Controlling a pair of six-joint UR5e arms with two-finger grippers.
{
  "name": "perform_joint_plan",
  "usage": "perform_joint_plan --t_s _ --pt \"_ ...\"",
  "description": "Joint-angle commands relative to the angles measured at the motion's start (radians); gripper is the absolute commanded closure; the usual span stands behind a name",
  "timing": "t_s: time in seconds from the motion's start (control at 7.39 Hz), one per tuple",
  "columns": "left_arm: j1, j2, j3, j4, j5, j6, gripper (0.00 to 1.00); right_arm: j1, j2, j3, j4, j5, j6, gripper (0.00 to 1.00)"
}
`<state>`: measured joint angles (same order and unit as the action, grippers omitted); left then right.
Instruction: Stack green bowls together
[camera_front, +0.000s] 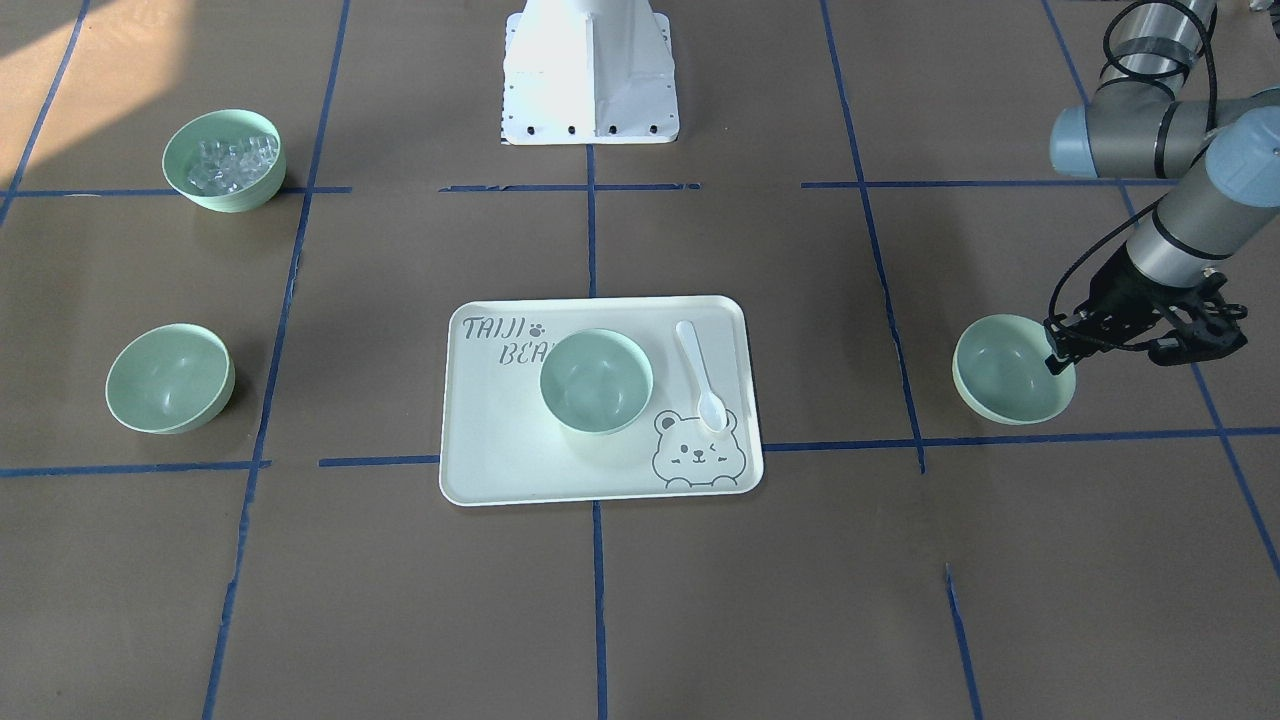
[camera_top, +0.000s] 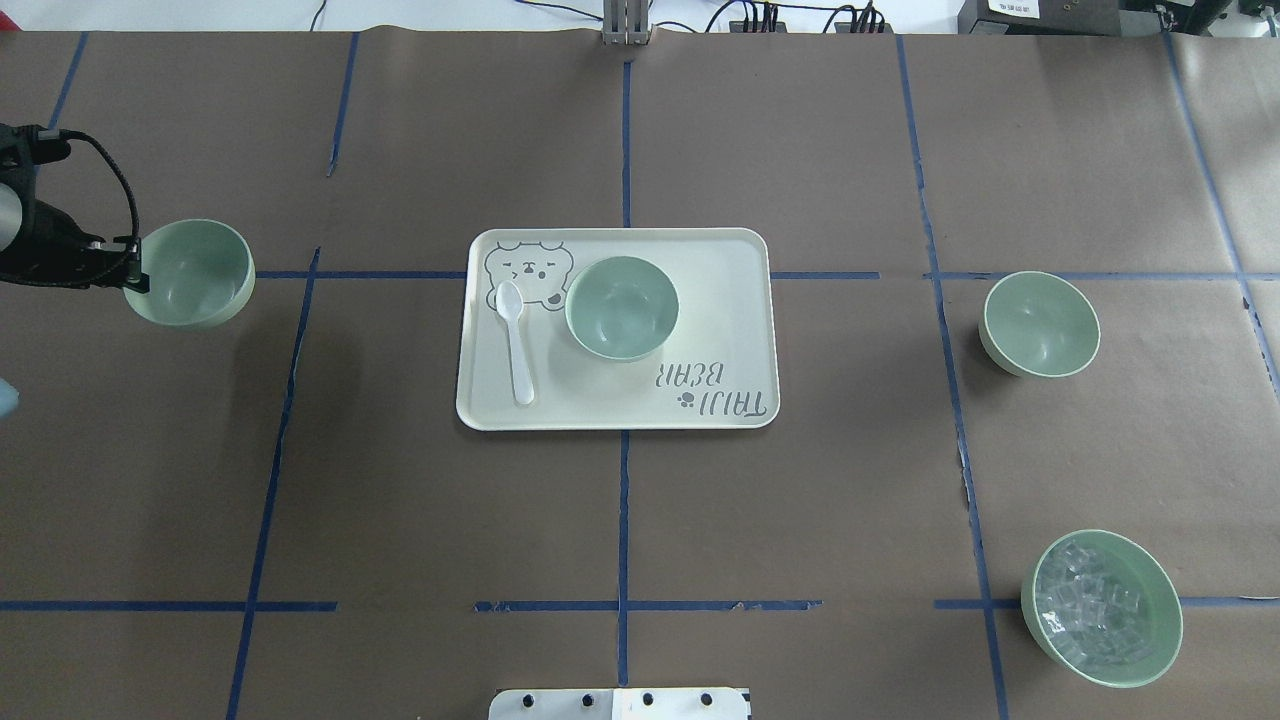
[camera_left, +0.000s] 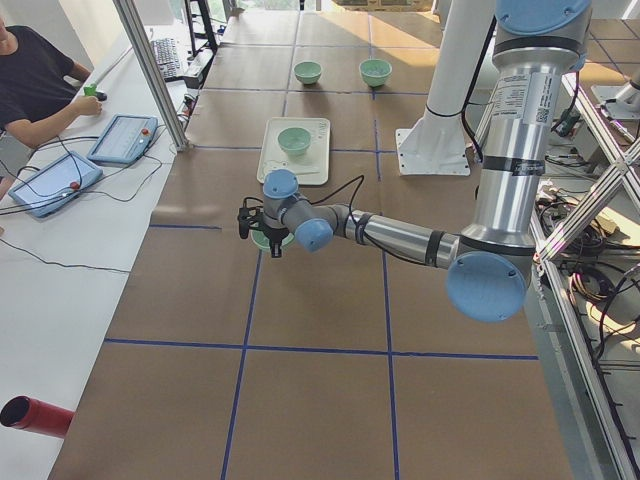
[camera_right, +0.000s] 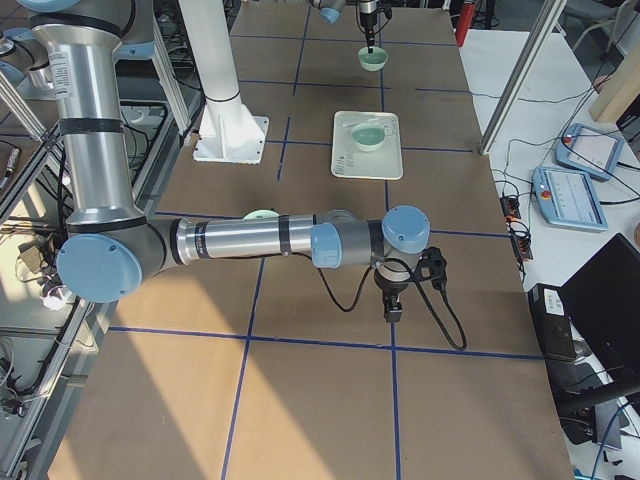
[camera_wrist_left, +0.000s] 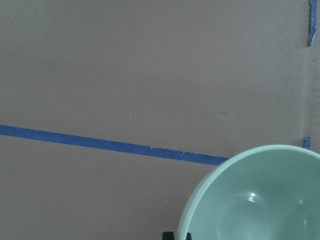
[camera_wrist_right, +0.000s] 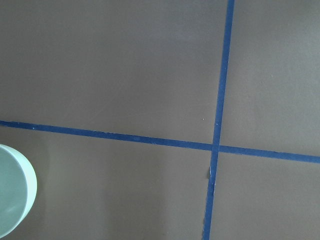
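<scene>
At the table's left end: left bowl (camera_front: 1005, 372) raised above brown paper (camera_front: 700, 600), with the left gripper (camera_front: 1058, 358) pinching its rim on the side away from the tray.
Left wrist view: the bowl is cut off by the frame corner; only two dark fingertips (camera_wrist_left: 167, 235) peek in, straddling the rim.
Right gripper (camera_right: 391, 310): seen only from the right side camera, pointing down over the paper; open or closed, I cannot tell.
Middle bowl (camera_top: 620, 305): upright on the cream tray (camera_top: 720, 300), beside a white spoon (camera_top: 518, 345).
Right bowl (camera_top: 1040, 322): alone, well apart from the tray.
Fourth bowl (camera_front: 235, 197): holds clear cubes.
Finish: bowls are round, smooth, glossy mint plastic; the tray is a rounded rectangle with a bear print.
</scene>
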<state>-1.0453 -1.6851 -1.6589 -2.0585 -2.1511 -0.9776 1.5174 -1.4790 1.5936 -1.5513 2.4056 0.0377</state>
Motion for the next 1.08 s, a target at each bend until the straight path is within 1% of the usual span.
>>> perform_joint_plan --t_s 0.0,0.14,0.27,0.41,0.54,0.68,0.95 --pt "-0.019 -0.136 -0.041 0.189 -0.010 -0.038 1.00 -0.070 -0.003 0.002 0.148 0.001 0.212 0.00" --pt "-0.015 -0.210 -0.042 0.240 -0.012 -0.135 1.00 -0.148 -0.023 -0.004 0.315 -0.006 0.379 0.00" --pt "-0.006 -0.238 -0.041 0.242 -0.010 -0.227 1.00 -0.214 -0.027 -0.004 0.418 -0.011 0.536 0.00" --pt "0.001 -0.276 -0.044 0.244 -0.010 -0.328 1.00 -0.271 -0.029 -0.004 0.507 -0.029 0.645 0.00" --pt "0.005 -0.306 -0.047 0.245 -0.010 -0.395 1.00 -0.333 -0.029 -0.004 0.545 -0.070 0.728 0.00" --pt "0.011 -0.315 -0.050 0.247 -0.010 -0.423 1.00 -0.386 -0.030 -0.004 0.551 -0.121 0.754 0.00" --pt "0.034 -0.338 -0.053 0.247 -0.010 -0.478 1.00 -0.439 -0.030 -0.006 0.550 -0.140 0.757 0.00"
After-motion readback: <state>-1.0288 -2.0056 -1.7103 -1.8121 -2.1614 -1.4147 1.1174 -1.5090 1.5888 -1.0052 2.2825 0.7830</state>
